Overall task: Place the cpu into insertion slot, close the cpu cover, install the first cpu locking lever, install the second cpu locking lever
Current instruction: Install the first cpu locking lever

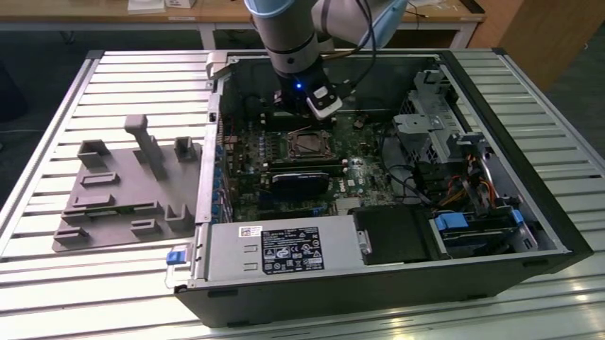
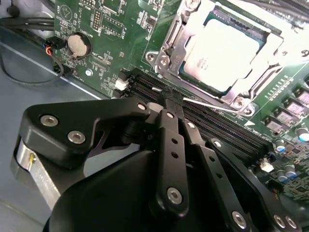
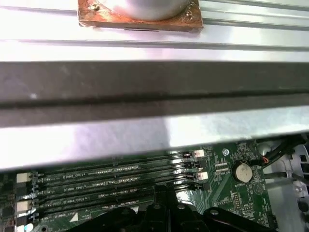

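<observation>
Gripping fingers: my gripper point(image 2: 172, 95) has its fingers squeezed together, with no gap that I can see. It hangs just beside the cpu cover point(image 2: 179, 38), over the black memory slots point(image 2: 219, 126).
Lever: a thin shiny locking lever point(image 2: 212, 105) runs along the cover's edge, on the side by the slots. One end is right at my fingertips. I do not pinch it; at most I only touch it.
Cpu: the cpu point(image 2: 227, 53) lies flat in the cover's square hole. The cover looks shut down over it.
Slip: I think the thin lever could pop off my fingertips, because it looks smooth and springy. Then it could jump up away from the cover.
Scrape: if I push too low beside the cover, my fingers could bump the slots or scratch the green board point(image 2: 120, 24).
Missed hook: if the lever does not hook down by the cover, the cover might lift and the cpu would sit loose.
Case wall: in the exterior view my arm point(image 1: 288, 35) reaches down inside the computer case point(image 1: 378, 301). A wide swing away from the cover could hit it.
</observation>
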Robot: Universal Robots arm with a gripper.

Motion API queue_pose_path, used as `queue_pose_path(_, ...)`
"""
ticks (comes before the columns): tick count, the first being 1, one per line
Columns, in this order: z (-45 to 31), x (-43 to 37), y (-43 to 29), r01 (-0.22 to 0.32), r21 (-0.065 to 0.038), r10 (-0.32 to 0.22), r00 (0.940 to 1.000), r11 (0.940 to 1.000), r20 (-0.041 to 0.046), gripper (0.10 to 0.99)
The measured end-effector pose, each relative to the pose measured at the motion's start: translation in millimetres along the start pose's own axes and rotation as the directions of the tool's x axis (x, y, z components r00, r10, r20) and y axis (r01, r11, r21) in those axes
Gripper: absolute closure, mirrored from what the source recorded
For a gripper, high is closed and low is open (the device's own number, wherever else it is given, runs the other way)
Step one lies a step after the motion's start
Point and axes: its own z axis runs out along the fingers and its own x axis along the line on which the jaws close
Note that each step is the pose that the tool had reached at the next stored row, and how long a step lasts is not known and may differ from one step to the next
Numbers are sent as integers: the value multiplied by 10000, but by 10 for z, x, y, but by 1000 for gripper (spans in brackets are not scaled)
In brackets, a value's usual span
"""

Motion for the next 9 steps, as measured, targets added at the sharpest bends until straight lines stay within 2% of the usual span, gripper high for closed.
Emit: queue_pose_path(9,20,51,21,-565,142,563,9983,9983,148,984)
